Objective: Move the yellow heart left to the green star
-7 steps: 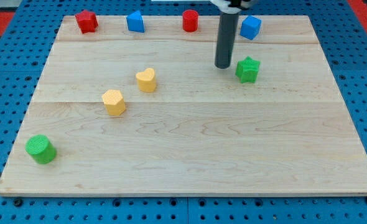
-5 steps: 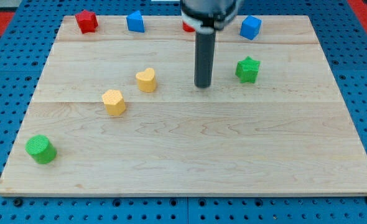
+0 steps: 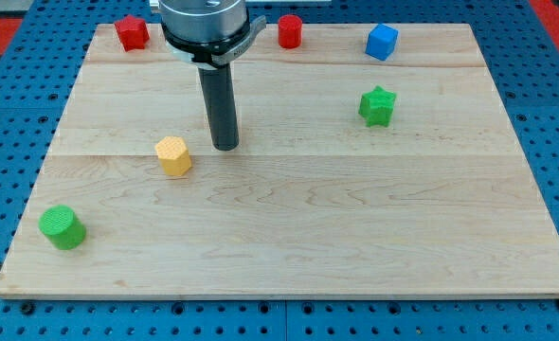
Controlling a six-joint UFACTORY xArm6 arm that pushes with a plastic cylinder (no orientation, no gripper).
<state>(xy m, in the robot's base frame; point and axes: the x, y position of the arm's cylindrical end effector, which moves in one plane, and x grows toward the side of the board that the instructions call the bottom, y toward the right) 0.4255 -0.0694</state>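
green cylinder [image 3: 63, 227]: near left corner of the board [image 3: 289, 237], well apart from everything we care about.
red block [image 3: 132, 33]: far left edge, out of play.
yellow hexagon [image 3: 173, 156]: just left of our rod and slightly nearer; not the block we are after.
my tip [image 3: 225, 147]: down on the board, left of centre. It is a bare rod with nothing to spread or pinch, and we cannot tell whether it presses on anything.
yellow heart: not visible. We judge it sits behind the rod, on its far side, hidden by the shaft; we cannot confirm contact.
red cylinder [image 3: 290, 31]: far edge, right of the arm's body.
green star [image 3: 377, 105]: well to the right of the tip and a little farther away; open board lies between.
blue cube [image 3: 381, 42]: far right, beyond the star.
key relation: the star lies to the right, so we judge the tip must be on the heart's left side to push it rightward, stopping just left of the star.
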